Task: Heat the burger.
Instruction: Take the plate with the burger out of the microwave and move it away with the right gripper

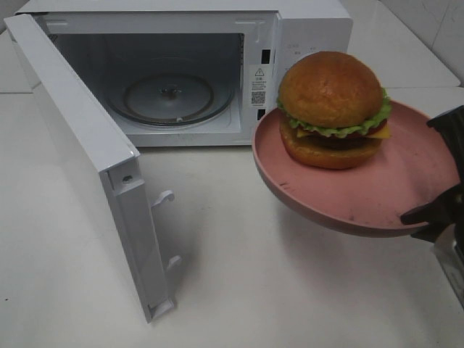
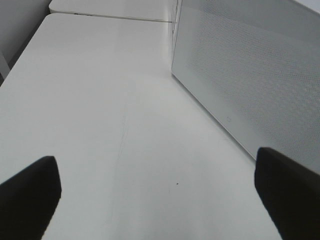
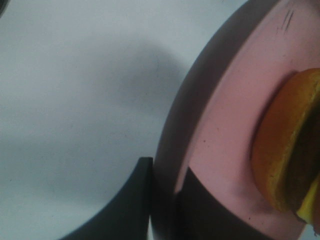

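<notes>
tilt of the pink plate [image 1: 406,181], pinched at its rim by the right pincer [image 3: 165,200], could slide the burger [image 1: 332,109] off beyond it.

High frontal overview, two close wrist views

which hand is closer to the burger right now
Right. The right hand is clamped on the rim of the pink plate carrying the burger. The left hand hangs open over bare table beside the microwave door, well away from it.
</notes>
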`<state>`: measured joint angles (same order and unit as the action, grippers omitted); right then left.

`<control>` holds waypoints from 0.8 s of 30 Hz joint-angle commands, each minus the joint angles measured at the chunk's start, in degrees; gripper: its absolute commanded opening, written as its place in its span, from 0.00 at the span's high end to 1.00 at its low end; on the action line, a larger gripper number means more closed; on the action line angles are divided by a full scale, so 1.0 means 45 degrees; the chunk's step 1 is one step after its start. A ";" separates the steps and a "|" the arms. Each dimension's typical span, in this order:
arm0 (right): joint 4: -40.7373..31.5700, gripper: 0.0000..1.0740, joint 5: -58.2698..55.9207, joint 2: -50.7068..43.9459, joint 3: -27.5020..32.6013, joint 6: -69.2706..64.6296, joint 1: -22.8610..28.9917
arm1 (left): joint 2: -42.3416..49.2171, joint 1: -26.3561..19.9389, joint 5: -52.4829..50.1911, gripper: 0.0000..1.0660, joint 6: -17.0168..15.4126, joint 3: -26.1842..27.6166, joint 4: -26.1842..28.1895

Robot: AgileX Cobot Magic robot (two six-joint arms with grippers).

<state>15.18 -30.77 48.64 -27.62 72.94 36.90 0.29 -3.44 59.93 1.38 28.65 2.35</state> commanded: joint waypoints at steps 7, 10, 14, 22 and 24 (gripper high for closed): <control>0.2241 1.00 -0.1248 -0.0573 -0.0102 -0.3247 0.0000 | 0.0242 -0.0025 -0.0115 0.08 -0.0038 -0.0038 0.0025; 0.3030 1.00 -0.1744 -0.0573 -0.0102 -0.4813 0.0000 | 0.0242 -0.0025 -0.0115 0.08 -0.0038 -0.0038 0.0025; 0.3438 1.00 -0.2203 -0.0573 -0.0102 -0.5768 0.0000 | 0.0242 -0.0025 -0.0115 0.08 -0.0038 -0.0038 0.0025; 0.4533 1.00 -0.3272 -0.0573 -0.0102 -0.8862 0.0000 | 0.0242 -0.0025 -0.0115 0.08 -0.0038 -0.0038 0.0025; 0.4953 1.00 -0.3565 -0.0573 -0.0102 -0.9957 0.0000 | 0.0242 -0.0025 -0.0115 0.08 -0.0038 -0.0038 0.0025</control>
<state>32.20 -47.15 46.93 -27.62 33.58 36.90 0.29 -3.44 59.93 1.38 28.65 2.35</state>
